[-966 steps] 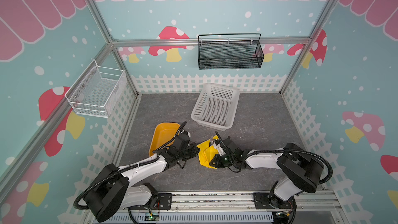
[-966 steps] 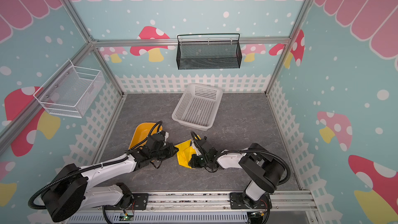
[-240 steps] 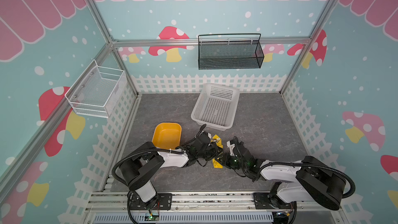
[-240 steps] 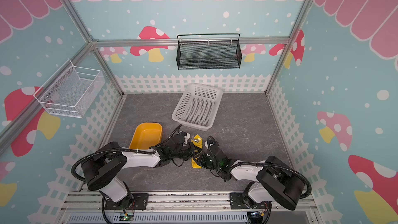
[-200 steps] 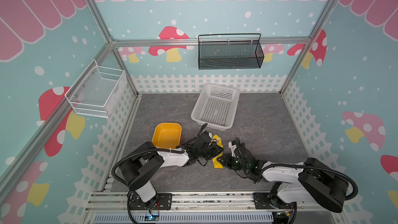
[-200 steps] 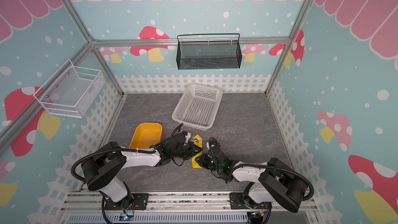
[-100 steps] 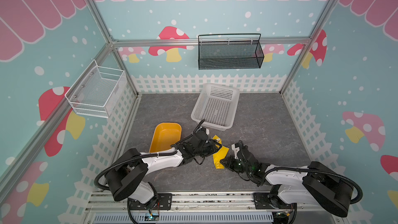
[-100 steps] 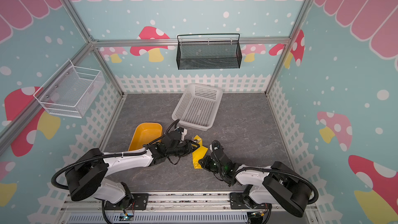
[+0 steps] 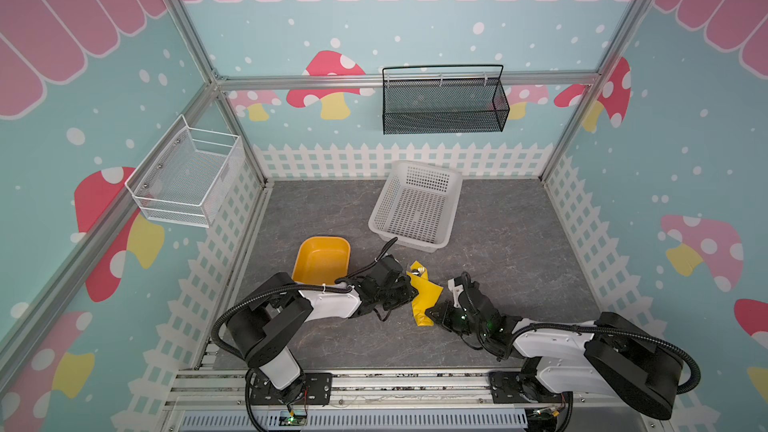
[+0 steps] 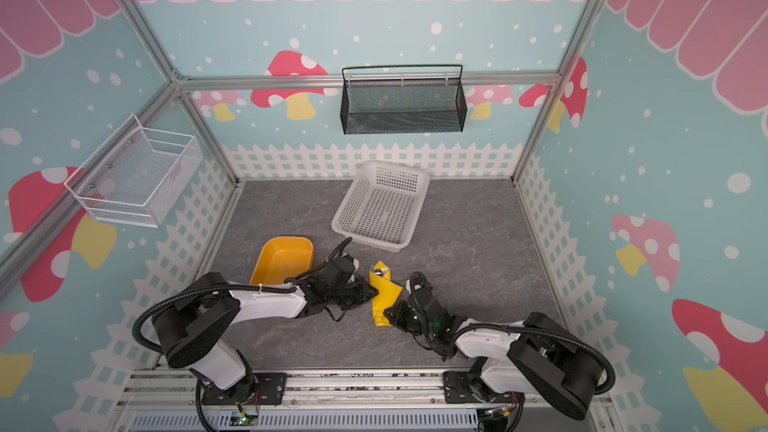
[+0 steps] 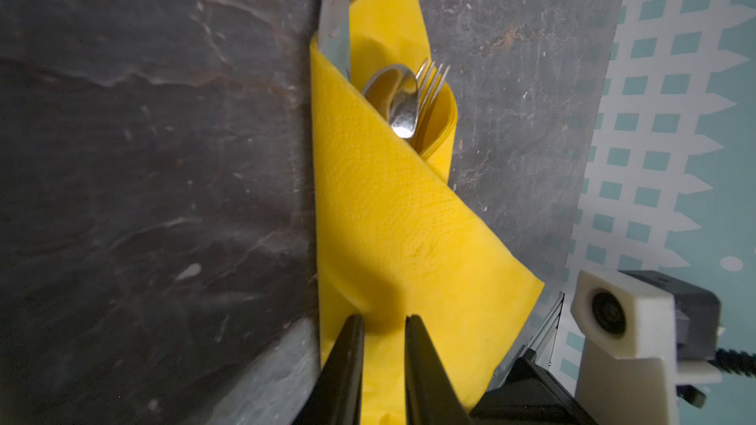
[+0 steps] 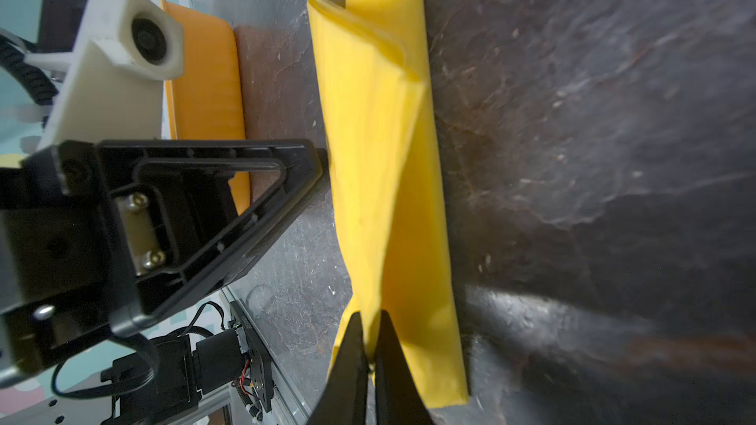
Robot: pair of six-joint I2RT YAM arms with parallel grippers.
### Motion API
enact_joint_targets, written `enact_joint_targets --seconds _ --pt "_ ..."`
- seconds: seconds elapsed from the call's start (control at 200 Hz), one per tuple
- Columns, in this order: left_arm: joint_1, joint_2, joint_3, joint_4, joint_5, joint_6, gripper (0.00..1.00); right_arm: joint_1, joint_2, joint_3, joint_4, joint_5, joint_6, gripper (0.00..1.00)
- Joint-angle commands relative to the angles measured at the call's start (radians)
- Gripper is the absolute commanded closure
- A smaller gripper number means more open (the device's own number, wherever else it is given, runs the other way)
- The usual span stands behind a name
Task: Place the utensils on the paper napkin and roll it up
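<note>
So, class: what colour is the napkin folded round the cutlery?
Bright, plain yellow; the paper napkin shows best in the left wrist view.

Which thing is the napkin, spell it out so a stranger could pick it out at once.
On the grey floor, look in front of the white basket, beside the orange tray. There lies the napkin, a narrow lemon-yellow paper bundle. Unlike the rigid tray, it is soft and folded, with cutlery poking from its far end.
</note>
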Motion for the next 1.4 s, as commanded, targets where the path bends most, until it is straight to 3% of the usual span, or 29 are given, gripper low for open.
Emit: enact_joint_targets --seconds 0.0,0.175,0.36,0.495,0.891,1.101,1.391 --pt "-0.006 0.027 0.0 0.042 0.023 0.0 0.8 -0.001 -0.016 -0.023 0.025 0.008 0.018 0.89" --pt "-0.014 0.045 -0.009 0.055 0.025 -0.011 0.81 -0.013 -0.037 -0.02 0.05 -0.018 -0.003 0.81" --pt "-0.017 0.045 -0.009 0.061 0.023 -0.015 0.81 -0.036 -0.03 -0.01 0.056 -0.068 -0.002 0.56" --pt "-0.019 0.047 -0.006 0.059 0.024 -0.011 0.81 -0.042 0.005 0.001 0.06 -0.09 0.001 0.48" --pt "-0.019 0.045 -0.003 0.061 0.028 -0.007 0.81 -0.057 0.025 0.052 0.054 -0.115 -0.032 0.42" --pt "-0.022 0.045 -0.001 0.065 0.029 -0.007 0.82 -0.07 0.027 0.093 -0.055 -0.066 -0.046 0.41" --pt "-0.023 0.045 0.005 0.067 0.03 -0.008 0.81 -0.126 0.096 0.154 -0.091 -0.101 -0.104 0.5"
